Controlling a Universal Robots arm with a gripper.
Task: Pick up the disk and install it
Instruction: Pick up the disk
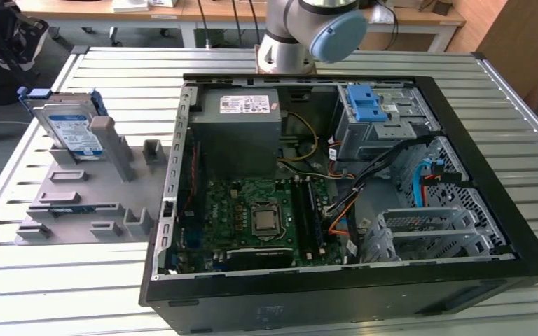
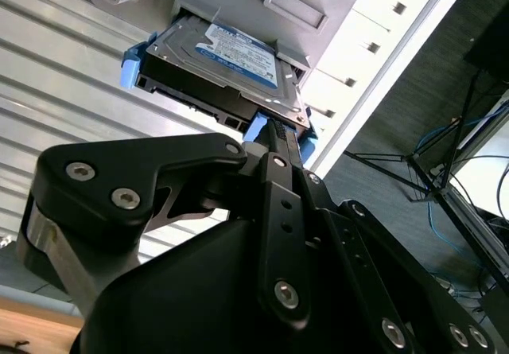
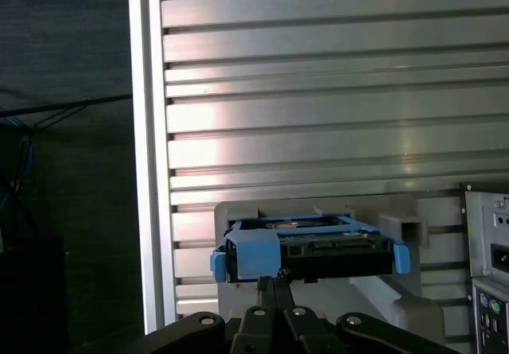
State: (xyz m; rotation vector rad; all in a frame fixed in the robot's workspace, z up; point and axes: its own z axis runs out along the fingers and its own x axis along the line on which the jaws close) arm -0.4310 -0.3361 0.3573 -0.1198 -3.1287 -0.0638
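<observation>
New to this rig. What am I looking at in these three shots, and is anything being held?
This is one robot arm with a gripper, set on a slatted metal table. The exterior view comes from a camera off the arm and takes in the whole table. Both wrist views come from cameras that ride on the arm and look along the gripper.

On the table lie an open computer case and, on the exterior view's left, a grey fixture block. The disk, a silver drive in a blue carrier, stands propped in that block. Inside the case sits a metal drive cage with a blue latch.

The gripper is shut and holds nothing. It points at the disk's edge, so the disk is not yet picked up.
</observation>
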